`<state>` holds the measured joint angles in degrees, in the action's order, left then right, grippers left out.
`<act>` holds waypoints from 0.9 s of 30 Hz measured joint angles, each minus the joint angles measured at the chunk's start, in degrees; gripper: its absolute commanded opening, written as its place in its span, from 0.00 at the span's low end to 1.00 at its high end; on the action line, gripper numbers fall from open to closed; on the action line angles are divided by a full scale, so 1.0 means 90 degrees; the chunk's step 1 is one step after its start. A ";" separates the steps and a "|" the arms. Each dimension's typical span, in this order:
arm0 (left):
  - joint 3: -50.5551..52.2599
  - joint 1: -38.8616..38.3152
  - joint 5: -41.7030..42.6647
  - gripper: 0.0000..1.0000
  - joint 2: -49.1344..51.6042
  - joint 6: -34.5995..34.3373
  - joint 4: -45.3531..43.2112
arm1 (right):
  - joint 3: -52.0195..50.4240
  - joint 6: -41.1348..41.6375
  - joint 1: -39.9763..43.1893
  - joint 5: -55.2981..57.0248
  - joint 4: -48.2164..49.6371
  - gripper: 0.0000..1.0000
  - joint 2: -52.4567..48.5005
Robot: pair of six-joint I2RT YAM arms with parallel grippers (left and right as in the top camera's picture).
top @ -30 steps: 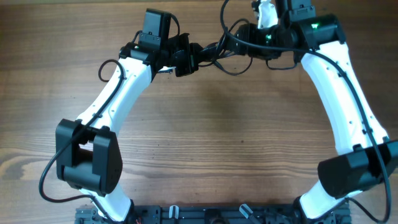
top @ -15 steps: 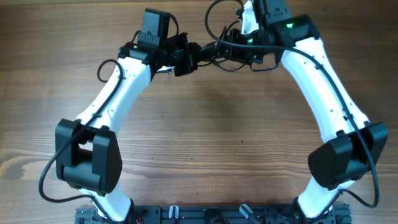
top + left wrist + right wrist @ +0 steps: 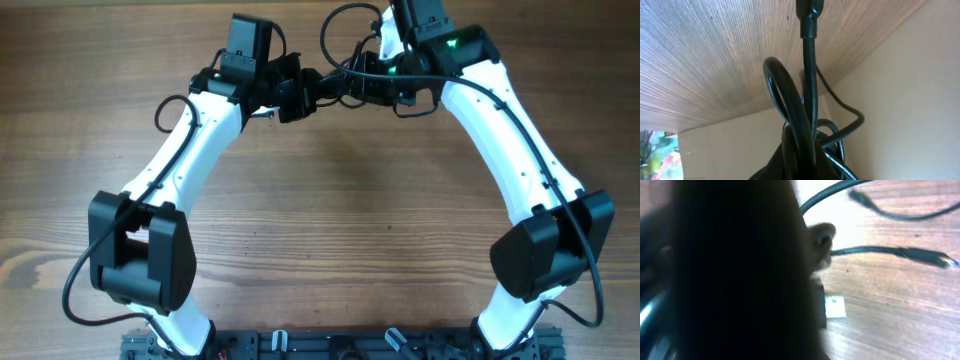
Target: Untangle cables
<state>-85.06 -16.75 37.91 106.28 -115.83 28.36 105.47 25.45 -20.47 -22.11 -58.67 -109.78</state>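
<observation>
The thin black flexible cables hang as a small knot between the two arms at the far side of the brown wooden counter, with one loose loop arching beyond it; the left fingers are closed on the bundle, and the left wrist view shows the strands rising straight out of that grip; the right fingers are closed too, pressed in at the knot's other side, though I cannot tell whether a strand sits between them. The risk, as I judge it, is that both arms draw apart on the same snarl, which would cinch it tighter instead of freeing a loop; a thin strand could also slip from a shallow pinch, or the small plug end could catch in a loop and drag the rest. A dark blurred mass fills most of the right wrist view, hiding the fingertips; from overhead the knot merges with the arms' own thicker wires, so the cords cannot be counted.
</observation>
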 measured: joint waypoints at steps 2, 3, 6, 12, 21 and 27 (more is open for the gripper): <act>-0.0007 -0.0002 -0.0245 0.04 0.0000 0.0002 0.0202 | 0.0000 -0.0078 0.0024 -0.0068 -0.0078 0.04 0.0000; -0.0007 -0.0007 -0.0379 0.04 0.0000 0.0000 0.0386 | 0.0000 -0.0143 0.0044 -0.0136 -0.0119 0.04 0.0000; -0.0005 -0.0015 -0.1047 0.04 0.0000 0.0049 0.1008 | -0.0002 -0.0386 0.0170 -0.0391 -0.0340 0.04 0.0056; -0.0010 -0.0070 -0.2237 0.04 -0.0012 0.0619 0.1853 | -0.0036 -0.0889 0.0692 -0.0889 -0.0843 0.04 0.0546; -0.0308 -0.0311 -0.2225 0.04 -0.0323 0.2431 0.1872 | -0.0141 -0.1321 0.2130 -0.2047 -0.1081 0.04 0.1370; -0.0379 -0.0444 -0.1940 0.04 -0.0357 0.3203 0.1926 | -0.0214 -0.1018 0.3002 -0.2084 -0.0901 0.04 0.1494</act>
<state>-88.47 -20.75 20.45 103.07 -87.00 45.69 103.55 16.29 6.55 -40.86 -66.78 -96.33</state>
